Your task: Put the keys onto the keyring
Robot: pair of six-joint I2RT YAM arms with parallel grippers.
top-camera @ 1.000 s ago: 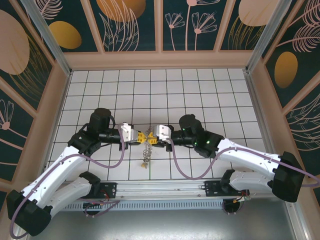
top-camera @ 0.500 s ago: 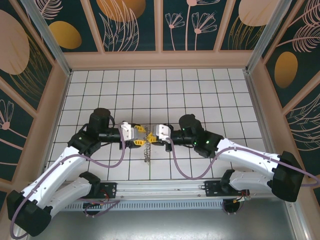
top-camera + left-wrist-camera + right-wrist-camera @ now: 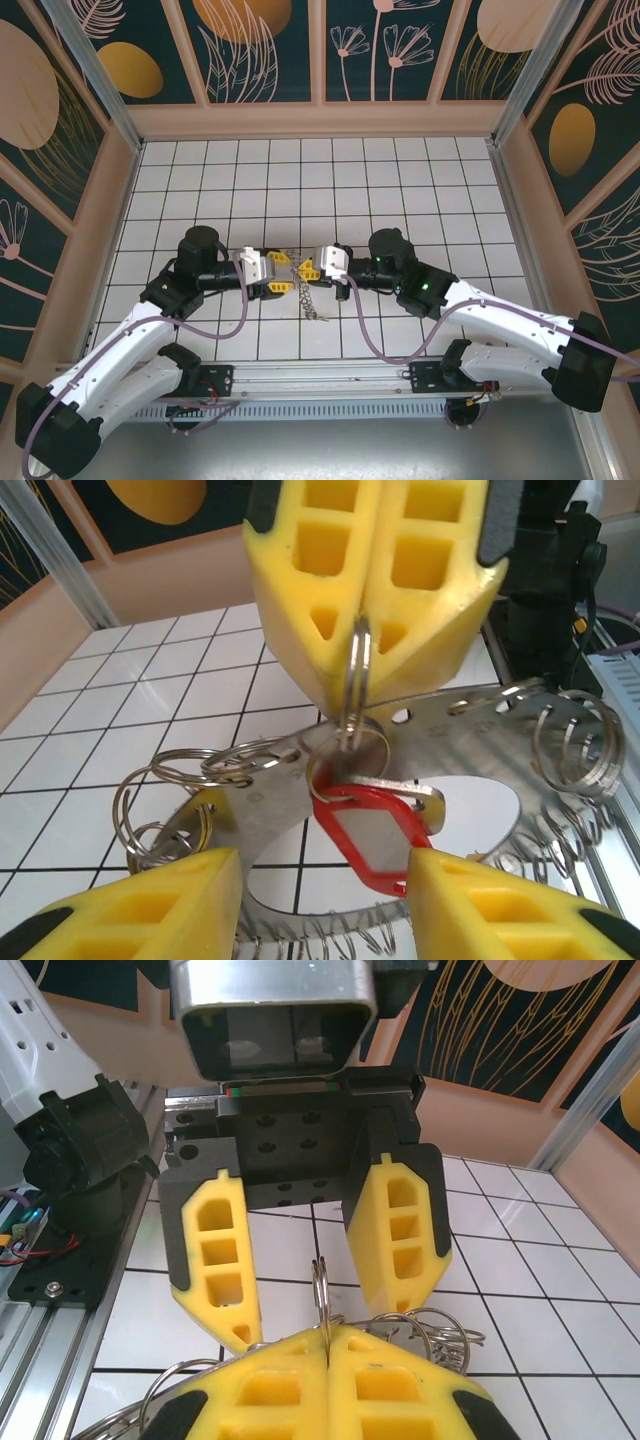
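Note:
The keyring (image 3: 270,800) is a flat grey metal ring with holes and small split rings along its rim, held up between the two grippers. A tiny silvery key (image 3: 412,794) with a red tag (image 3: 375,835) hangs from a split ring in the keyring's opening. My right gripper (image 3: 365,655) (image 3: 327,1345) is shut on one upright split ring (image 3: 321,1295) above the key. My left gripper (image 3: 325,875) (image 3: 315,1312) faces it, open, its fingers (image 3: 150,905) either side of the red tag. In the top view both grippers (image 3: 280,272) (image 3: 306,268) meet at mid-table, the keyring (image 3: 305,296) dangling below them.
White tiled floor (image 3: 300,190) lies all around, boxed in by patterned walls. A metal rail (image 3: 320,375) runs along the near edge by the arm bases. Purple cables loop beside both wrists.
The meeting grippers have shifted a little. The dangling lower end of the keyring has swung from straight down to down and right.

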